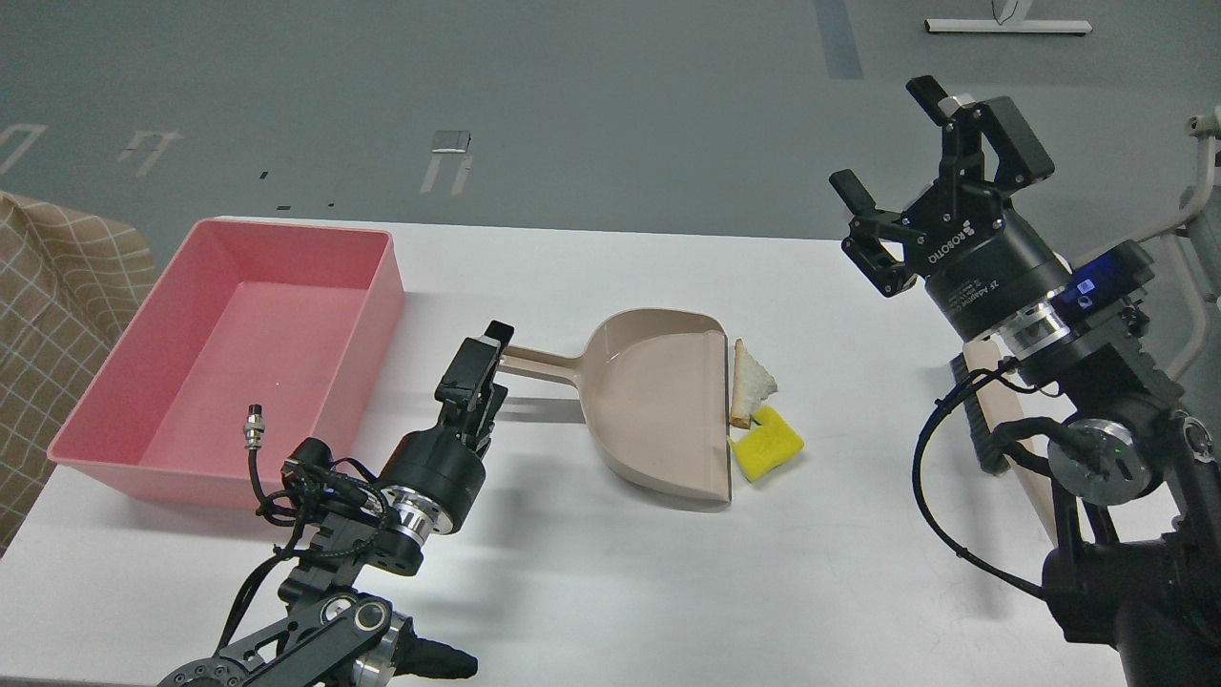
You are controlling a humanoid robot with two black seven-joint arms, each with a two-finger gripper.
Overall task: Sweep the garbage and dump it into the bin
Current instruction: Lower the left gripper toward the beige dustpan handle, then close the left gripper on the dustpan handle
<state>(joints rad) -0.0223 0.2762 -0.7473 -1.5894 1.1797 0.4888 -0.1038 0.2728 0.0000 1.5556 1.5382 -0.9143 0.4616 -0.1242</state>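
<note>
The garbage lies at the open mouth of a beige dustpan (658,401) mid-table: a white bread wedge (754,382) with brown crust and, just in front of it, a yellow spongy chunk (768,447). The pink bin (382,286) stands at the table's left and holds nothing. My left gripper (485,358) is low over the table at the free end of the dustpan's handle (534,364), jaws open, holding nothing. My right gripper (885,138) is open and empty, raised above the table's right side.
A brush (983,434) with black bristles and a beige handle lies on the table at the right, partly hidden behind my right arm. A checked cloth-covered object (48,315) stands left of the table. The white table (668,572) is bare in front.
</note>
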